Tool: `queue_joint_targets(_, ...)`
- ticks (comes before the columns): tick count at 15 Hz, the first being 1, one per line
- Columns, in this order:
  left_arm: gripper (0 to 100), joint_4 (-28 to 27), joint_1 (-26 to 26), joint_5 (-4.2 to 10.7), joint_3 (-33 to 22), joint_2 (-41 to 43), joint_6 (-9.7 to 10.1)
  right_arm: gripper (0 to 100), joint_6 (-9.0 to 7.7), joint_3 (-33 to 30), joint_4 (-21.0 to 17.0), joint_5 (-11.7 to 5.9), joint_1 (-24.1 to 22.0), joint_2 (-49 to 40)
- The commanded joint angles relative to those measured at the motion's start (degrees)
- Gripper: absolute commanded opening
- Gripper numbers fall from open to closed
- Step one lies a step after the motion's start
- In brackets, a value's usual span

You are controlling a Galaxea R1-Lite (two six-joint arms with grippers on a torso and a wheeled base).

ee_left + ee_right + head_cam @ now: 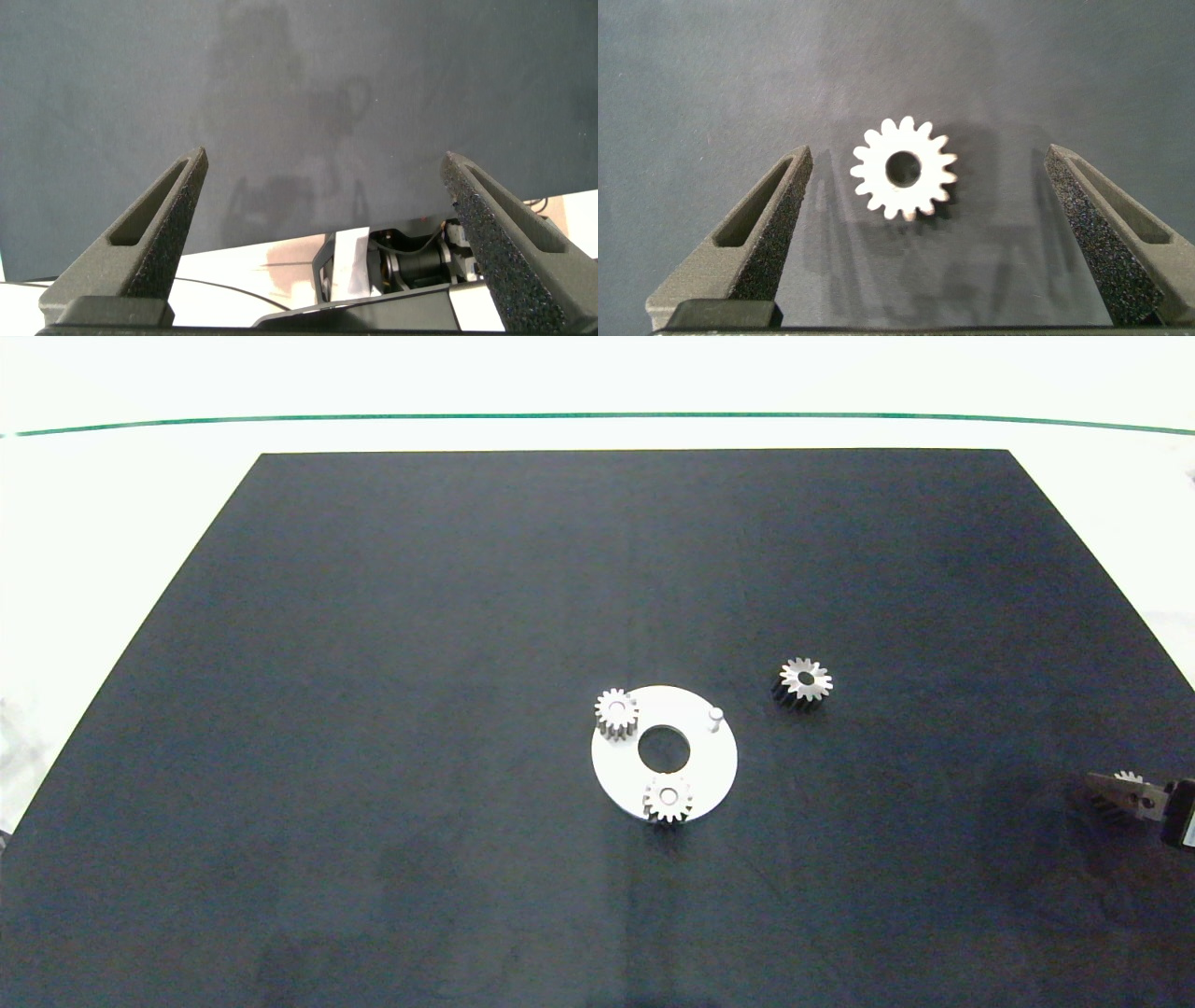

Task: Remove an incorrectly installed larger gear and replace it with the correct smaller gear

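Observation:
The larger gear (806,681), with long pointed teeth, lies on the black mat to the right of the white round plate (711,767). Two small gears (616,711) (668,797) sit on the plate, and a bare pin (716,716) stands at its right side. At the mat's right edge my right gripper (1109,793) (928,151) is open around the smaller gear (904,168) (1128,777), which lies flat on the mat. Its fingers (775,219) stand clear of the teeth on both sides. My left gripper (323,154) is open with nothing in it and is out of the head view.
The black mat (373,709) covers most of the white table. A green line (597,416) runs along the far side. The plate has a large centre hole (664,748).

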State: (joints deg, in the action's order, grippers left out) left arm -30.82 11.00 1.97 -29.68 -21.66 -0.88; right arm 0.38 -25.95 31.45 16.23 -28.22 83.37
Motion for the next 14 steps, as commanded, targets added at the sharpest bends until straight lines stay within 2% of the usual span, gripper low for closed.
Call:
queue_joint_targets(1,100,-0.12,-0.01,0.05,-0.02,0.04,0.00,100,1.20,0.55,0.45,2.23,-0.08,1.62)
queue_joint_targets(6,100,-0.21,-0.01,0.05,0.06,0.04,0.00,100,1.56,0.55,0.54,5.04,-0.17,1.62)
queue_joint_targets(9,100,-0.21,-0.01,0.05,0.15,0.04,0.00,97,3.14,0.55,0.63,5.13,-0.17,1.62)
queue_joint_targets(14,100,-0.12,-0.01,0.05,0.15,0.13,0.00,88,3.14,0.55,1.16,5.13,-0.52,1.71)
